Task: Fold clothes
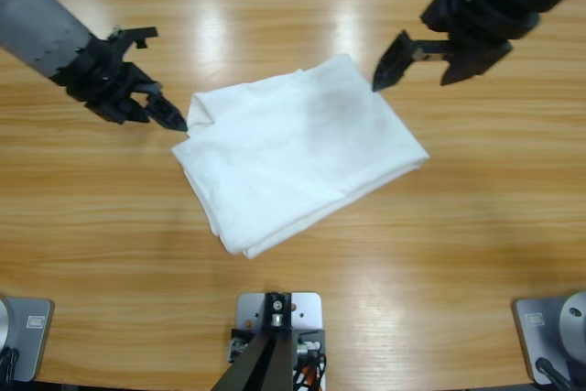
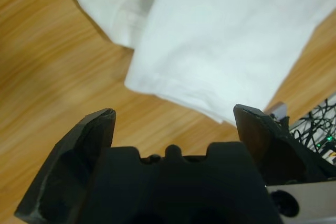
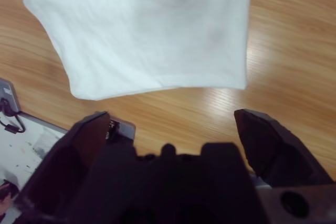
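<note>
Cloth fills the middle of the wooden table [image 1: 110, 217]: the white T-shirt [image 1: 298, 162] lies folded into a rough, slanted rectangle, with a faint grey shadow showing through its upper layer where a mark may sit underneath, too dim to make out. The left gripper [image 1: 157, 109] hangs just off the shirt's left corner, its tips very near the cloth; whether they touch cannot be told from above. In the left wrist view the left gripper [image 2: 175, 121] has its jaws spread wide with nothing between them, and the T-shirt [image 2: 220, 40] lies just ahead of them, one folded edge with a stitched hem nearest and a second, lower layer showing farther off to the left. The cloth runs off the top and right of that view, so its full outline is cut off there. The right gripper [image 1: 419, 61] hovers beside the shirt's far corner, apart from the cloth, one jaw pointing down toward it. Seen along the right gripper [image 3: 170, 124], both jaws stand apart and empty, and the T-shirt [image 3: 152, 30] lies ahead with bare wood between it and the tips; its top edge is cropped. Sleeves and neck are hidden inside the folds.
</note>
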You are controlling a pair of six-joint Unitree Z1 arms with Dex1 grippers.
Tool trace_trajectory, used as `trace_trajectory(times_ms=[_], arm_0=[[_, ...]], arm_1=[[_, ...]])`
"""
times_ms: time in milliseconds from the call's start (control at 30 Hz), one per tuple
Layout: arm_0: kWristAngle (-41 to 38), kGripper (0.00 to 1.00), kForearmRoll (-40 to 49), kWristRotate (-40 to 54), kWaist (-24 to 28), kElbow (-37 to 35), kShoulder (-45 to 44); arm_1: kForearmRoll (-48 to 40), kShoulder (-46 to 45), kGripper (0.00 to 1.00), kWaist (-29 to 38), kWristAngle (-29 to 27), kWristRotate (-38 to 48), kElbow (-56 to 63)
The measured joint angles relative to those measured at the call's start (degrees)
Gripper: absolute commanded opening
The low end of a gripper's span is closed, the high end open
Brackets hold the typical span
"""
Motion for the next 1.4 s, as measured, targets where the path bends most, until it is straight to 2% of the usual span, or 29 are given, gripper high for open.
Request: trace_trajectory(times_ms=[300, 833, 867, 1000, 1067, 1100, 1200, 1267, 1300, 1333, 1400], arm_0=[[1.0, 0.890, 0.0, -3.2, 0.2, -1.8, 6.8], [-0.4, 0.879, -3.8, -4.7, -1.7, -1.0, 10.6], [-0.6, 0.800, -4.0, -4.7, -1.9, -1.0, 10.9], [-1.3, 0.340, -4.5, -4.7, -2.4, -1.0, 11.7], [-1.4, 0.046, -4.6, -4.7, -2.5, -1.0, 12.2], [-1.4, 0.000, -4.7, -4.7, -2.5, -1.0, 12.4], [-1.5, 0.000, -4.9, -4.7, -2.6, -1.0, 12.9], [-1.5, 0.000, -5.0, -4.7, -2.6, -1.0, 13.3], [-1.5, 0.000, -5.0, -4.7, -2.6, -1.0, 13.4], [-1.5, 0.000, -5.0, -4.7, -2.6, -1.0, 13.6], [-1.5, 0.000, -5.0, -4.7, -2.6, -1.0, 13.9]], arm_1=[[-1.3, -2.6, 0.964, -2.2, 0.6, -1.2, 4.9], [-2.4, -5.6, 0.959, -3.6, 1.0, -1.3, 9.3], [-2.4, -6.2, 0.955, -3.8, 1.0, -1.3, 9.6], [-2.4, -7.5, 0.944, -4.2, 1.0, -1.3, 10.3], [-2.4, -7.6, 0.897, -4.2, 1.0, -1.3, 10.3], [-2.4, -7.6, 0.856, -4.2, 1.0, -1.3, 10.3], [-2.4, -7.7, 0.723, -4.2, 1.0, -1.3, 10.3], [-2.4, -7.7, 0.719, -4.2, 1.0, -1.3, 10.3], [-2.4, -7.8, 0.698, -4.2, 1.0, -1.3, 10.3], [-2.4, -7.8, 0.619, -4.2, 1.0, -1.3, 10.3], [-2.4, -7.9, 0.595, -4.2, 1.0, -1.3, 10.3]])
